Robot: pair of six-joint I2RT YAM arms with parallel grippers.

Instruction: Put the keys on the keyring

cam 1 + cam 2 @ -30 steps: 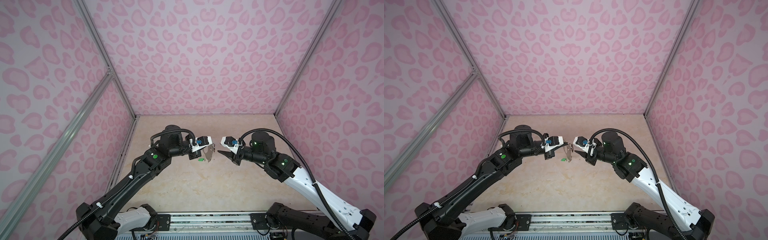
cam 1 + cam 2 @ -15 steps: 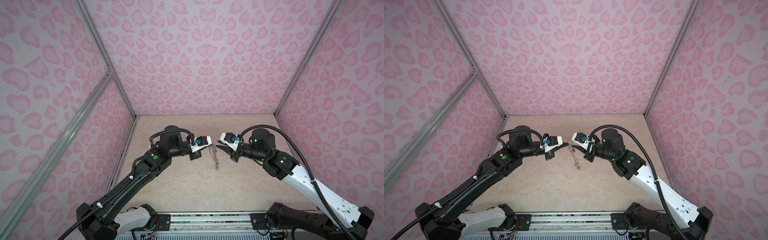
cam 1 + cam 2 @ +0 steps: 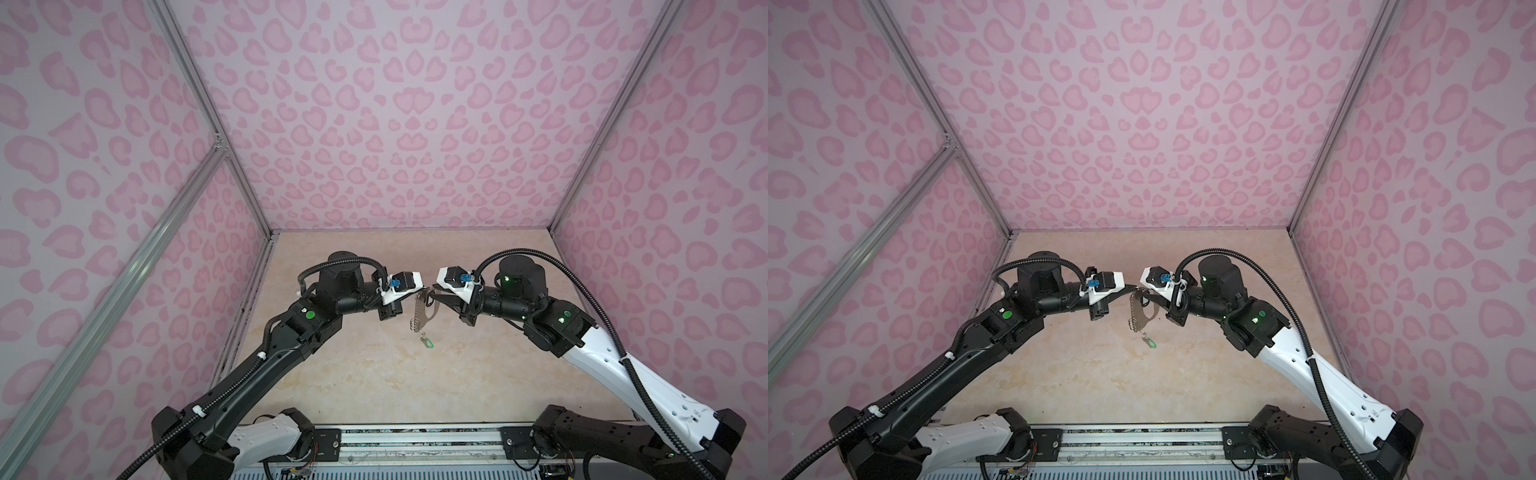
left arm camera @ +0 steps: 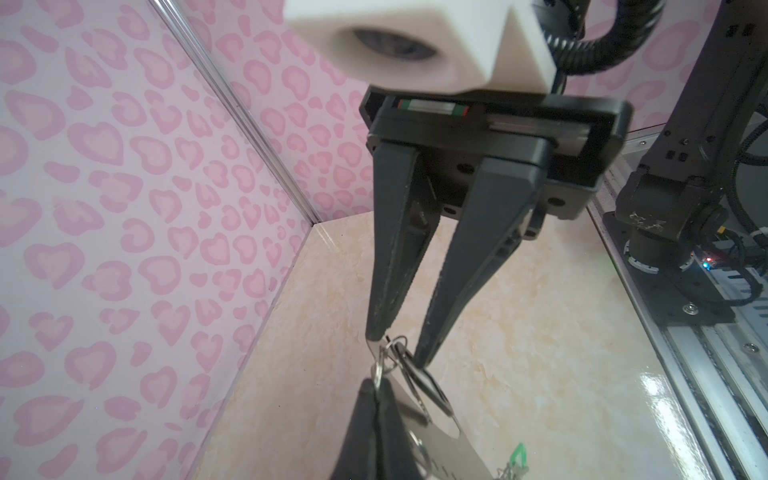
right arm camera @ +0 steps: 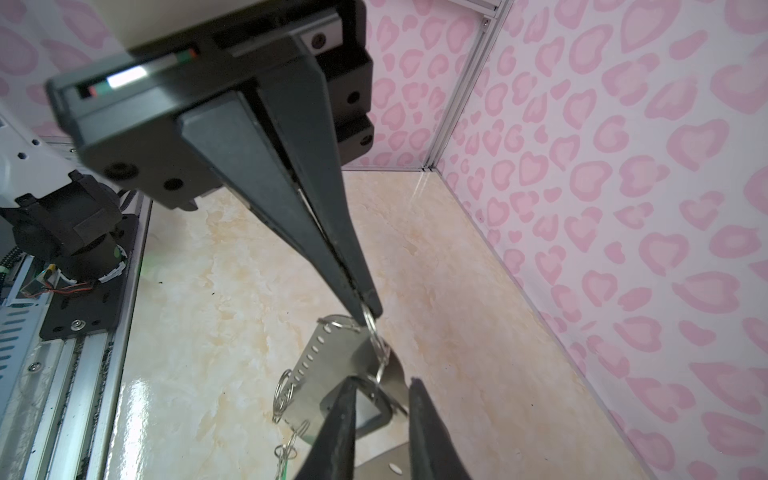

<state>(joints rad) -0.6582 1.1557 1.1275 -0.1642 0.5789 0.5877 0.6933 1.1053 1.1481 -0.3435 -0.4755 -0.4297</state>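
In both top views the keyring [image 3: 424, 311] [image 3: 1142, 309], a flat grey plate, hangs in the air between the two grippers. My left gripper [image 3: 419, 291] [image 4: 376, 384] is shut on a split ring [image 5: 370, 322] at the plate's top corner. My right gripper [image 3: 435, 296] [image 5: 382, 384] is closing on the plate's handle end. One finger sits at the slot, the other on the curved edge. The black-tagged key [image 4: 422, 380] lies against the plate by those fingertips. The green-tagged key [image 3: 428, 343] [image 3: 1150, 343] dangles from a ring at the plate's lower end.
A beige marbled tabletop [image 3: 374, 374] lies well below the hanging plate. Pink patterned walls close in the left, back and right sides. A metal rail [image 3: 415, 440] with both arm bases runs along the front edge.
The right gripper's jaws have narrowed and moved onto the plate. The plate hung edge-on half a second ago and now shows its face. The green key has swung lower. The left gripper stays shut.
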